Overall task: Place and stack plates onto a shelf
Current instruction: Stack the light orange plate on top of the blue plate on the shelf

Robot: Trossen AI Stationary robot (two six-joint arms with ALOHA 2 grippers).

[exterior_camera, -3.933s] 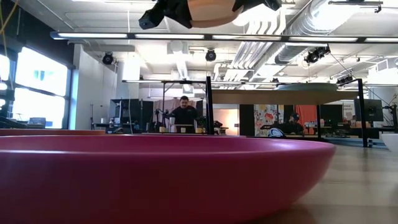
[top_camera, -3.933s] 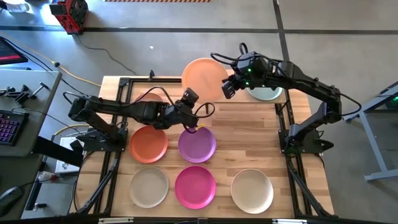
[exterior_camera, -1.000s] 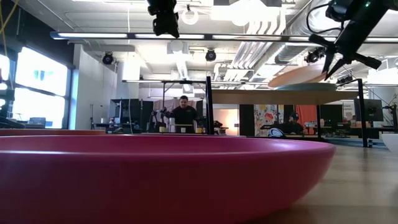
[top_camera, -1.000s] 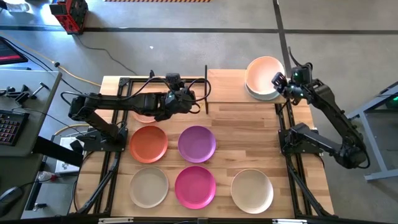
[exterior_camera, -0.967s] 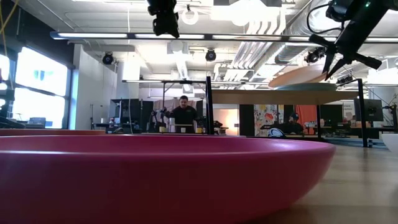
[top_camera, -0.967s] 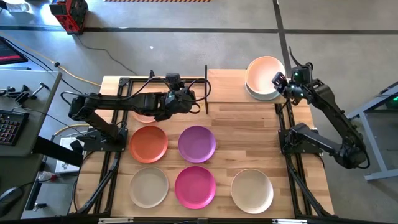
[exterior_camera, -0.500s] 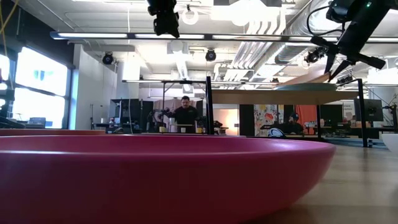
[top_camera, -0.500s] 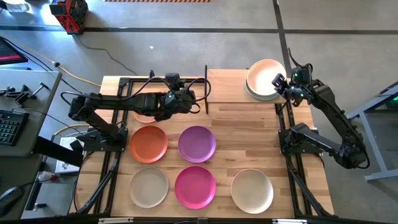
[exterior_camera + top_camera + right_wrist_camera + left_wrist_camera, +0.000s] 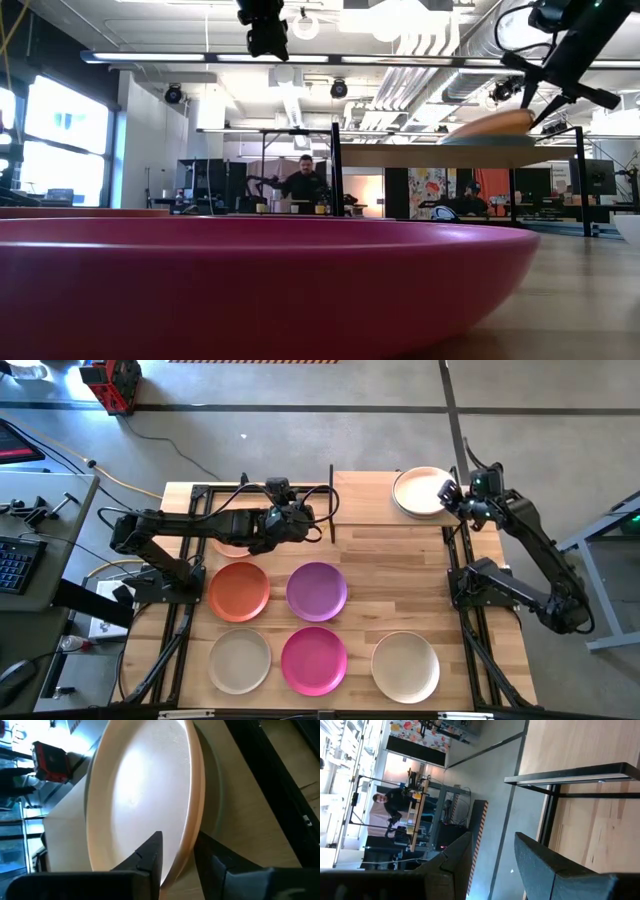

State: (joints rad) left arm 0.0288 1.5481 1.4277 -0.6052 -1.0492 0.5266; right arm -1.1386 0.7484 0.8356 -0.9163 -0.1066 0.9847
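The right gripper [image 9: 447, 494] is at the right end of the shelf [image 9: 370, 495], its two dark fingers [image 9: 150, 854] straddling the near rim of the peach-pink plate [image 9: 420, 490]. In the right wrist view one finger lies over the plate's inner face and the other under its outer edge, with a gap showing on each side, so the jaws stand parted around the rim rather than pinching it; whether a pad touches the rim cannot be told. The plate lies face up on a pale teal plate [image 9: 212, 805], which sits flat on the shelf board just under it. In the low view the peach-pink plate [image 9: 490, 125] is not quite level: the edge nearest the gripper is higher and the far edge dips toward the plate below. Being round, it has no long axis; its open side faces up.

The left gripper [image 9: 297, 520] hovers above the left part of the shelf frame, beside a black post [image 9: 331, 503], with its fingers [image 9: 540, 865] spread and nothing between them.

On the tabletop [image 9: 390, 580], well away from both grippers, lie the orange plate [image 9: 239, 590], the purple plate [image 9: 317, 591], the beige plate [image 9: 240, 660], the magenta plate [image 9: 314, 659] and the off-white plate [image 9: 405, 666], all flat and face up. A person [image 9: 305, 180] is in the room behind.
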